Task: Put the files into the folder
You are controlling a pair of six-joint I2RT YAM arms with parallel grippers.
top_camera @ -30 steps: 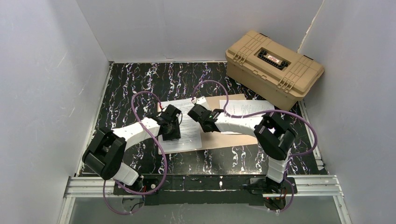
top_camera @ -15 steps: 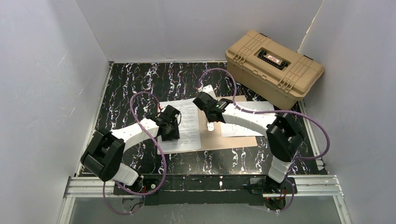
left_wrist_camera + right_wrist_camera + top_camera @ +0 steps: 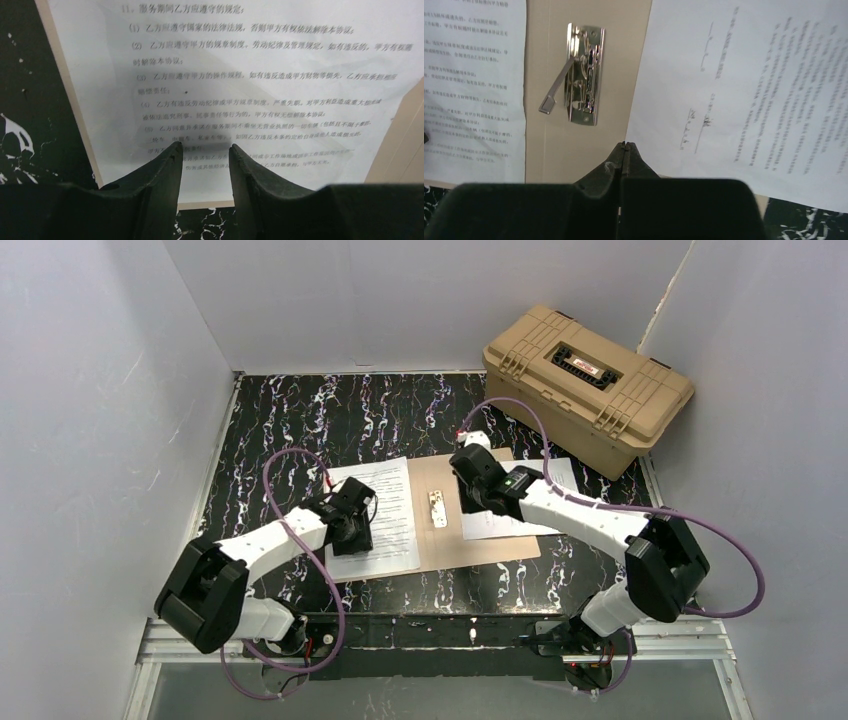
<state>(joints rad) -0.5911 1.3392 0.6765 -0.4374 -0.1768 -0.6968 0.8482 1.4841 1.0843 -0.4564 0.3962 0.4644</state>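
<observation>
left gripper narrowly parted over thin printed sheet; right gripper pinched closed beside shiny clip

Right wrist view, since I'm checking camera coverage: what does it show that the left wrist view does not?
Only the right wrist view shows the silver clip at the spine of the folder, the right sheet, and the right claw, shut. Only the left wrist view shows the left claw, open over the near edge of the left sheet. Both show that left sheet, the tan folder and a bit of the black marbled table.
</observation>
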